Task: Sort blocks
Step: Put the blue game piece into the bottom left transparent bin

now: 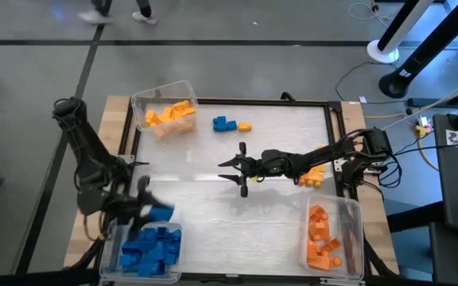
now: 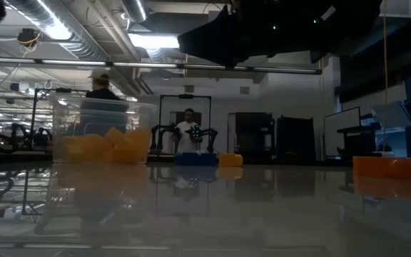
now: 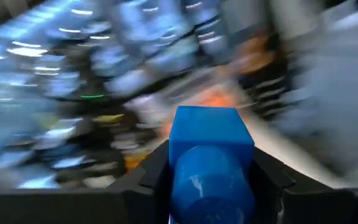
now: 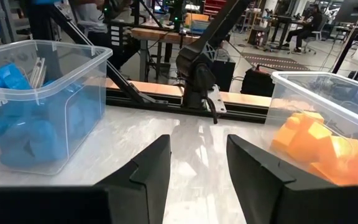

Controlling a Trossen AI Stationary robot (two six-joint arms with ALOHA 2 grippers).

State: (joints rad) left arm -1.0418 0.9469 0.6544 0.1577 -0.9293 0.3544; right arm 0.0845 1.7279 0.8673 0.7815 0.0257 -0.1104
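My left gripper [image 1: 154,210] hangs at the near left, shut on a blue block [image 1: 163,213] just over the far rim of a clear bin [image 1: 114,256] full of blue blocks [image 1: 151,249]. My right gripper [image 1: 238,168] is stretched level over the middle of the table, open, with nothing between its fingers [image 4: 197,168]. A loose blue block [image 1: 225,123] and a yellow block [image 1: 246,125] lie flat on the table at the far side. A few yellow and orange blocks [image 1: 315,175] lie under my right arm. My left gripper pinches the blue block's two opposite sides [image 3: 185,155] between its two fingers [image 3: 151,174]. The fingers lie about level. The block's free end [image 3: 210,127] sticks out past the fingertips. It is lifted clear of the table and the bin.
A clear bin [image 1: 138,102] with yellow-orange blocks [image 1: 169,116] stands at the far left corner. Another bin [image 1: 355,238] with orange blocks [image 1: 321,238] stands at the near right. A black frame [image 1: 334,143] borders the white table. People show in the room beyond.
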